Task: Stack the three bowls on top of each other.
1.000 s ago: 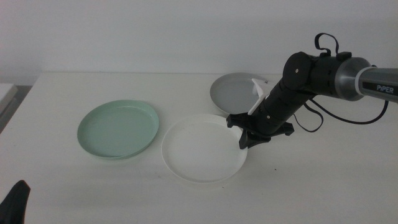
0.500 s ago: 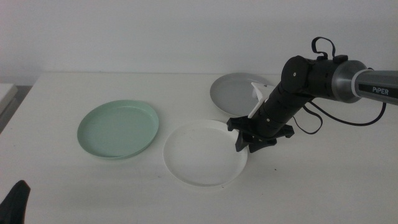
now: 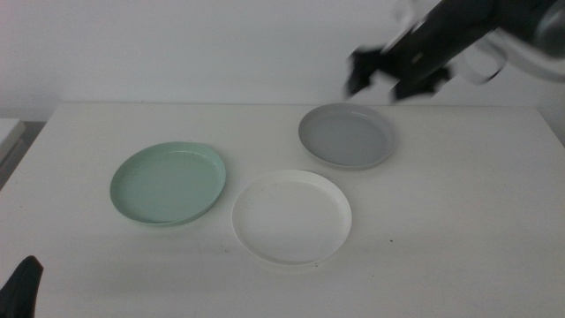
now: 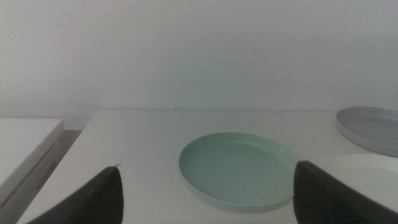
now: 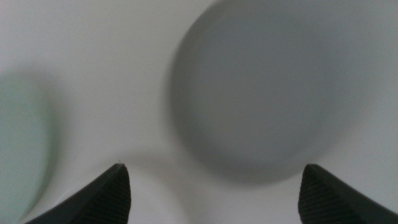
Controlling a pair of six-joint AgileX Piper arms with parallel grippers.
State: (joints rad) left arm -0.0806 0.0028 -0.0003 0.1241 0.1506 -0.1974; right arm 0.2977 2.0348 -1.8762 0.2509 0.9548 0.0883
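Three bowls lie apart on the white table: the mint green bowl (image 3: 168,184) at the left, the white bowl (image 3: 291,216) in the front middle, the grey bowl (image 3: 346,135) behind it to the right. My right gripper (image 3: 381,74) hangs blurred in the air above the far side of the grey bowl, open and holding nothing. The right wrist view looks down on the grey bowl (image 5: 267,93) between wide-apart jaws, with the mint green bowl (image 5: 18,137) at the edge. My left gripper (image 3: 22,287) waits at the front left corner, open, facing the mint green bowl (image 4: 239,168).
The table's far edge (image 3: 291,104) meets a plain white wall. A lower white surface (image 4: 28,140) stands beside the table's left side. The left wrist view also shows the grey bowl (image 4: 373,127) and the white bowl (image 4: 367,177) at the picture's side.
My right gripper has left the white bowl's right rim and risen quickly up and back to above the grey bowl. The bowls lie where they were. The left arm has not moved.
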